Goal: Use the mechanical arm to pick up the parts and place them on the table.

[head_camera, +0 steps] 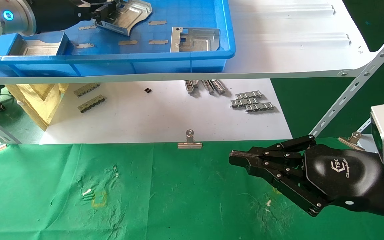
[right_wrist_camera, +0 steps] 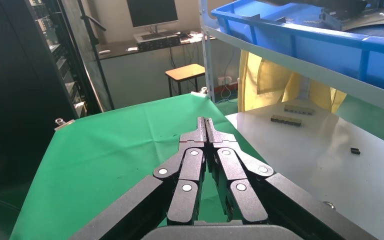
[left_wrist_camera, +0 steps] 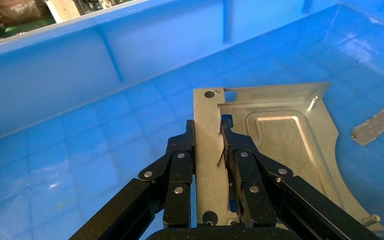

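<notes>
Left mechanical arm (left_wrist_camera: 209, 145), jaws clamped on a silver grooved part (left_wrist_camera: 275, 150) (right's jaws together).

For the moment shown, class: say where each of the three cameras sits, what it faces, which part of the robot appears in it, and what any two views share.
Head view: on the robot's head, looking forward and down at the green table, white shelf board and blue tray; both arms show.
Left wrist view: on the left arm, looking into the tray; the left gripper grips a silver part.
Right wrist view: on the right arm, looking along the table; the right gripper is shut and empty.
Shared: head and left wrist views both show the gripped part.
</notes>
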`<action>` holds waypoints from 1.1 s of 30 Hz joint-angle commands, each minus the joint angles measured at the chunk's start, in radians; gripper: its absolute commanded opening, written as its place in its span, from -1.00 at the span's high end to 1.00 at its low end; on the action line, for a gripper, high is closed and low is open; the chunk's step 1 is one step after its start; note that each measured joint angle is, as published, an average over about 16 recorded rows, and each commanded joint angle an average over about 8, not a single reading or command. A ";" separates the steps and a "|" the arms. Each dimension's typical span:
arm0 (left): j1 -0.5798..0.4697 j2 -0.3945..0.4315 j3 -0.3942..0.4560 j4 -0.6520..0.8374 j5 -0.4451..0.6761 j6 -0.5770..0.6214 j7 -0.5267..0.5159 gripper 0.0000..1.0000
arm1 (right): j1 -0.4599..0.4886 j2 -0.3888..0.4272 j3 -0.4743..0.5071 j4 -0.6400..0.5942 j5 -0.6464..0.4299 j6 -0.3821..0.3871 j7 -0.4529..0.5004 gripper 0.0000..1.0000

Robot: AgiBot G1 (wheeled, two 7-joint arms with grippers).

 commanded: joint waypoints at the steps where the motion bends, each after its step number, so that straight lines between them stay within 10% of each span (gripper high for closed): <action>1: -0.002 -0.002 -0.003 -0.002 -0.004 0.000 0.000 1.00 | 0.000 0.000 0.000 0.000 0.000 0.000 0.000 -1.00; 22: 0.030 -0.180 -0.073 -0.126 -0.134 0.718 0.239 1.00 | 0.000 0.000 0.000 0.000 0.000 0.000 0.000 -1.00; 33: 0.191 -0.295 -0.049 -0.351 -0.277 0.804 0.327 1.00 | 0.000 0.000 0.000 0.000 0.000 0.000 0.000 -1.00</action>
